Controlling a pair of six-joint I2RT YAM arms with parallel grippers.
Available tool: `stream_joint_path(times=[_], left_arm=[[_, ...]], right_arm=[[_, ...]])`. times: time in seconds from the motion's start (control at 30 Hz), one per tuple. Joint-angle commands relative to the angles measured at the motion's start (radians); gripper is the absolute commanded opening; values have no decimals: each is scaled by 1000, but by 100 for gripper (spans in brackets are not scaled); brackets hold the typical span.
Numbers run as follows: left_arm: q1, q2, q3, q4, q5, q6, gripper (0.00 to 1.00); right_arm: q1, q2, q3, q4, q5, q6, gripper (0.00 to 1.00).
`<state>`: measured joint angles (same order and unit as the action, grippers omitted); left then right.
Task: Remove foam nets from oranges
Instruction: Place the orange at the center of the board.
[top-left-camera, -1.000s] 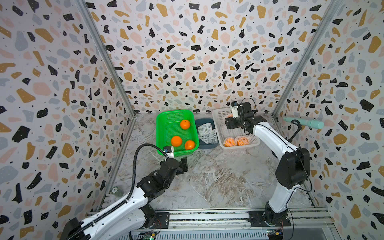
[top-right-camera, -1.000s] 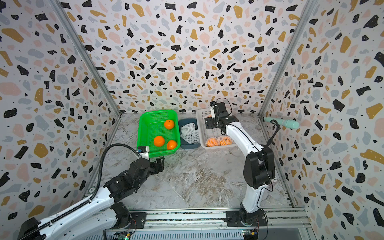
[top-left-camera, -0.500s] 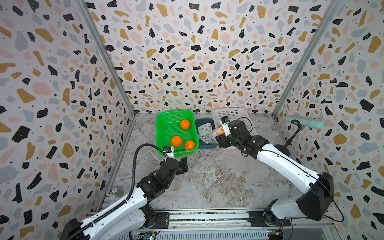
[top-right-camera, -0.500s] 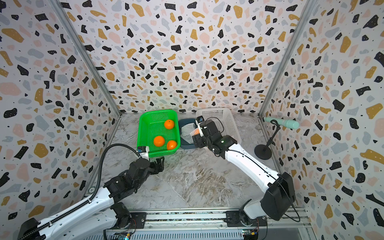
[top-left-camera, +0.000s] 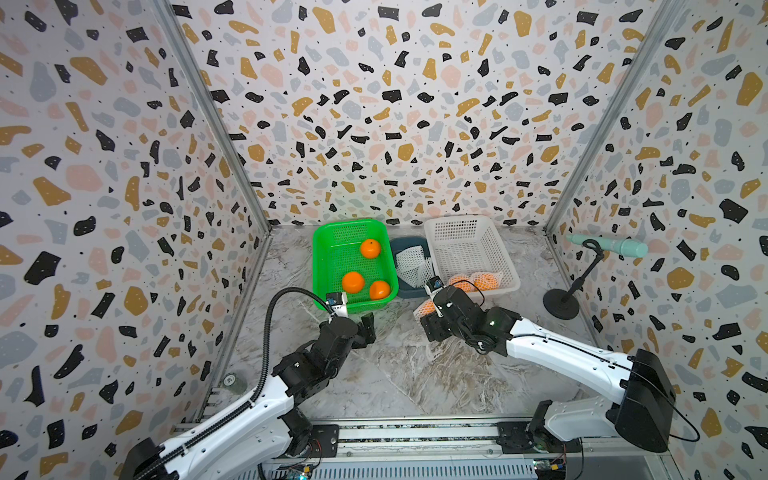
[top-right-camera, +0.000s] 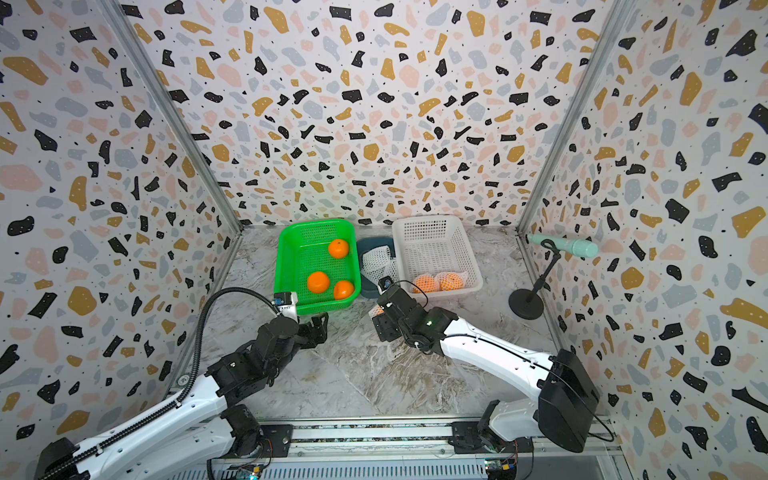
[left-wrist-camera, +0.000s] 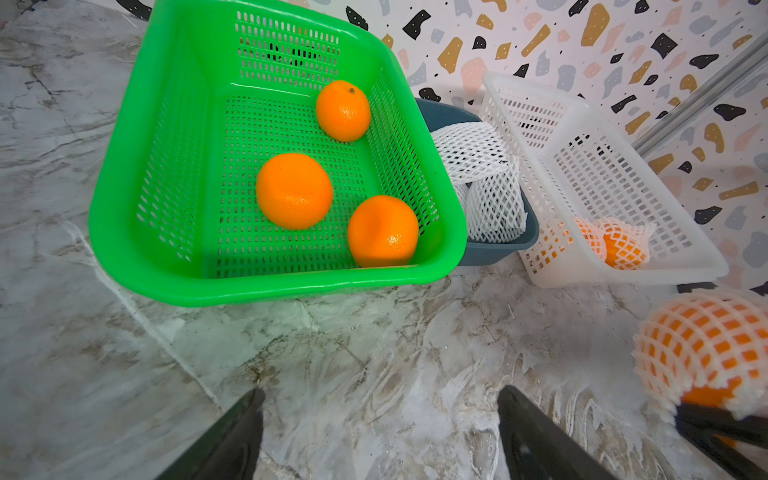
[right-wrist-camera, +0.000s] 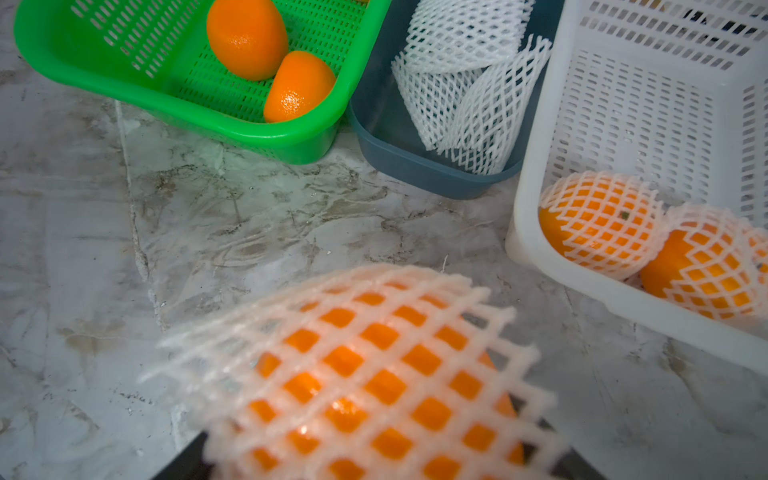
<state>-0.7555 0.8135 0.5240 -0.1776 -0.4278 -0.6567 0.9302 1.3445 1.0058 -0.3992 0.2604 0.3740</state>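
My right gripper (right-wrist-camera: 374, 457) is shut on an orange in its white foam net (right-wrist-camera: 365, 374), held low over the marble table in front of the blue bin; the same netted orange (top-left-camera: 426, 308) shows in both top views. Two more netted oranges (right-wrist-camera: 598, 220) (right-wrist-camera: 706, 266) lie in the white basket (top-left-camera: 469, 232). Three bare oranges (left-wrist-camera: 294, 190) (left-wrist-camera: 382, 230) (left-wrist-camera: 343, 110) sit in the green basket (left-wrist-camera: 124, 232). Empty foam nets (left-wrist-camera: 478, 166) fill the dark blue bin (right-wrist-camera: 374, 137). My left gripper (left-wrist-camera: 380, 395) stands open over bare table just in front of the green basket.
The three containers stand side by side against the back wall. A black stand (top-left-camera: 561, 305) carrying a teal cylinder (top-left-camera: 606, 245) is at the right wall. Patterned walls close in the left, back and right sides.
My right arm swung from over the white basket toward the front, carrying a netted orange out to the table before the bin. The left arm stayed still.
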Motion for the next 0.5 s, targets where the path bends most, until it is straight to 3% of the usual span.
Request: stream_joint_path(times=[0.0,0.47], left_arm=[[5,3,3,53,0,12,89],[4,8,-56,116,39,20,89]], right_arm=[[20,8,-14,45,28,58,81],[33,118,-82,157,10,113,82]])
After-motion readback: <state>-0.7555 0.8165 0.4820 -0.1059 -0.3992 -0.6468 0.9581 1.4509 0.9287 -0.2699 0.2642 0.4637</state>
